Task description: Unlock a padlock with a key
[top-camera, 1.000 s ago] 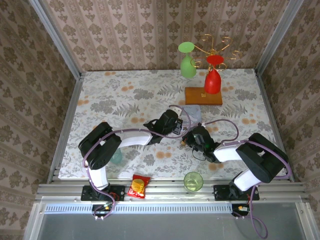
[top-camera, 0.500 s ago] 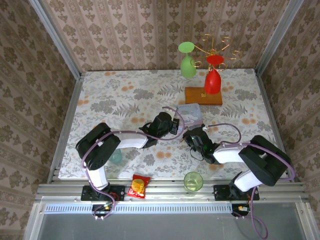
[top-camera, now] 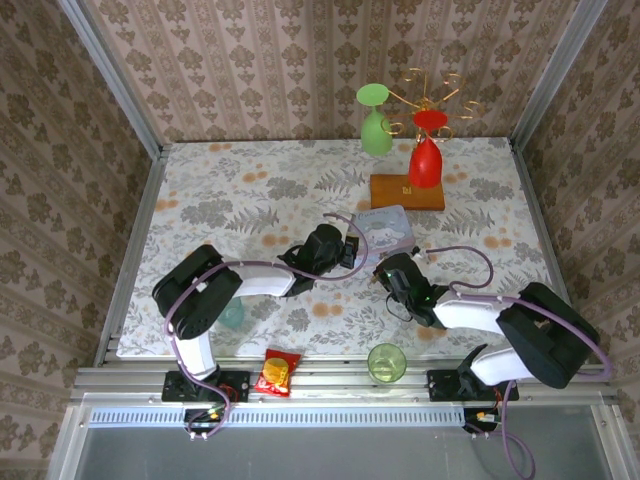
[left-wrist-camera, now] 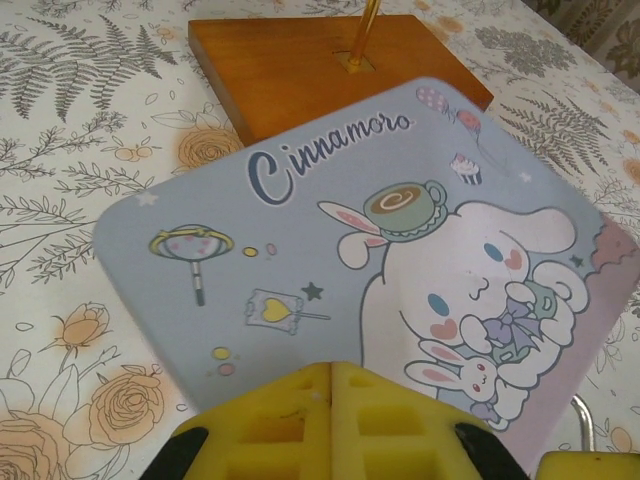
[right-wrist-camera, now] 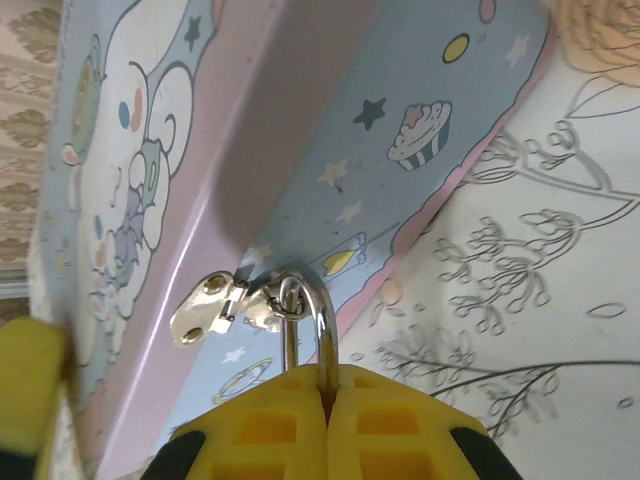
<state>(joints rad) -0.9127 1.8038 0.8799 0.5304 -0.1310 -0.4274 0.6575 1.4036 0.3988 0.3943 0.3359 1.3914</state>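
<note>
Seeing my right gripper (right-wrist-camera: 326,398) clamped on the padlock (right-wrist-camera: 324,330) shackle, lower centre; left gripper (left-wrist-camera: 330,388) pinched closed by the Cinnamoroll tin (left-wrist-camera: 300,200).

brown damask-papered walls (top-camera: 250,60): on three sides | table (top-camera: 200,200): pale cloth, grey ferns, orange roses | silvery aluminium rails (top-camera: 340,378): along near edge | light: soft, even

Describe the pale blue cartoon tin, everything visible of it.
The tin is flat and rectangular with rounded corners, apparently metal, pale blue with a pink-lilac border. Its lid reads "Cinnamoro" and shows a white long-eared character balancing a cup, a small bunny and stars. It lies lid-up on the floral table, just in front of the wooden base. A silvery hasp on its side wall carries the padlock's shackle, which the shut right claw grips.
</note>
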